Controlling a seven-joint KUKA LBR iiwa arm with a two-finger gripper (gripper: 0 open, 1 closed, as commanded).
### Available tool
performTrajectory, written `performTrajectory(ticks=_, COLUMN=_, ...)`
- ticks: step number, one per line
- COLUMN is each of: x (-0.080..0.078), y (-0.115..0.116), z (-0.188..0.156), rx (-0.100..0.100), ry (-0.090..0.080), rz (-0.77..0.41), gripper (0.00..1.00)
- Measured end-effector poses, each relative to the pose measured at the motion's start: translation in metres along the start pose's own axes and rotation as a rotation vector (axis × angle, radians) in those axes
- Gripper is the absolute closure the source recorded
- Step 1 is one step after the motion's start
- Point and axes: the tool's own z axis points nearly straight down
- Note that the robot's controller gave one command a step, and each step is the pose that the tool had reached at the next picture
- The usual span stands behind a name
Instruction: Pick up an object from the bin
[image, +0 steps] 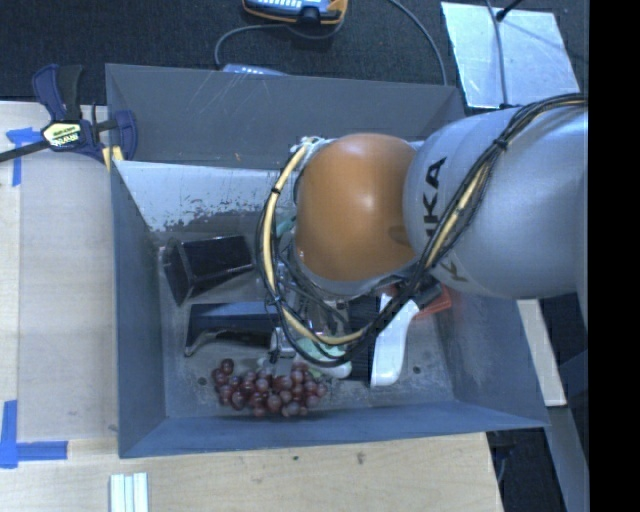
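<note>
Camera view showed the gripper (292, 352) low in the bin (138, 320), tucked under the arm's orange cover (350, 205) and its looped cables. Because of that cover, I could not tell whether it stood wide or narrow, and nothing could be seen held in it.

It hung just over the back edge of a bunch of dark red grapes (268, 388), which lay on the bin floor close to the front wall. Being nearest, the grapes seemed the likeliest thing to be picked, though the view did not settle that.

Just behind the grapes, to their left, lay a flat black wedge-shaped piece (230, 325). Farther behind it a black box (210, 260) leaned near the back wall. To the right of the grapes, near but apart, lay a white handle-like piece (388, 352). Beyond it an orange-red bit (437, 303) showed partly under the arm.

Everything was gathered on the small flat floor, probably because the bin's sloping walls let loose things slide down together. That crowding would leave little room around the grapes.
</note>
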Motion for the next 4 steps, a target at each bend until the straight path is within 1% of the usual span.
performTrajectory(ticks=1, x=-0.002, y=-0.001, z=-0.005, rx=-0.002, ry=-0.008, rz=0.003, gripper=0.0)
performTrajectory(ticks=2, x=-0.002, y=0.0, z=-0.004, rx=-0.002, ry=-0.008, rz=-0.002, gripper=0.0)
performTrajectory(ticks=3, x=0.011, y=0.005, z=-0.019, rx=-0.001, ry=-0.01, rz=-0.252, gripper=0.0)
performTrajectory(ticks=4, x=0.002, y=0.0, z=0.014, rx=-0.002, ry=-0.015, rz=-0.235, gripper=0.0)
